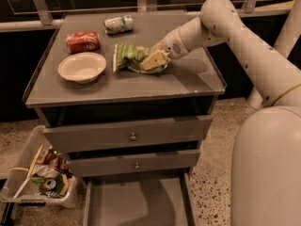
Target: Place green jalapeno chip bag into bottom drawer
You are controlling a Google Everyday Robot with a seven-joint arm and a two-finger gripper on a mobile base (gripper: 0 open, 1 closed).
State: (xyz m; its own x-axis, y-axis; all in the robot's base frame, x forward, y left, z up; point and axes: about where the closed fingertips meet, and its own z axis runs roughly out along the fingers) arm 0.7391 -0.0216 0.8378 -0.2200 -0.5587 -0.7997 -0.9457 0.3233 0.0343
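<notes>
The green jalapeno chip bag (128, 56) lies crumpled on top of the grey cabinet, right of the bowl. My gripper (153, 60) reaches in from the right and rests on the bag's right end, its pale fingers over the foil. The bottom drawer (136, 204) stands pulled open at floor level below the cabinet, its flat grey tray showing.
A white bowl (82, 67), a red soda can (83, 41) and a crushed green-and-white can (118, 24) sit on the cabinet top (188, 79). Two upper drawers with knobs (133, 136) are shut. A clear bin of trash (40, 178) stands on the floor at left.
</notes>
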